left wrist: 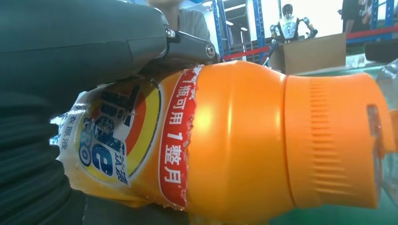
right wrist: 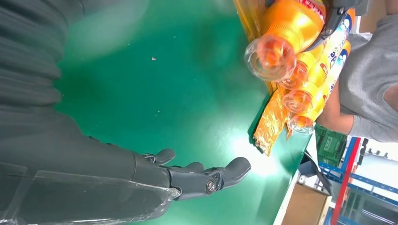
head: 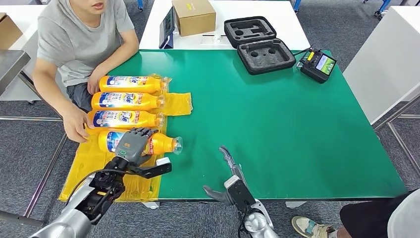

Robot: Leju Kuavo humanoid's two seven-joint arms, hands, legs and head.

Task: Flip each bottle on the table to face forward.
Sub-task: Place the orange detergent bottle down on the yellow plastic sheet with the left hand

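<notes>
Gripping the nearest bottle [head: 141,143] around its labelled middle, the left hand [head: 132,145] has its fingers wrapped over it at the table's [head: 277,129] near left. Looks full, smooth and slippery, so mid-body seems the best hold. Right hand [head: 229,174] hovers, fingers apart.

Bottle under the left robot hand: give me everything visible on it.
The nearest bottle is glossy orange plastic, held on its side above the yellow sheet, closest to the robot in a row of four. It has a ribbed orange collar and a clear cap pointing toward the table's middle. Its printed label, blue, yellow and red with Chinese text, looks wrinkled and torn at the edge. The left robot hand grips it over the label.
</notes>
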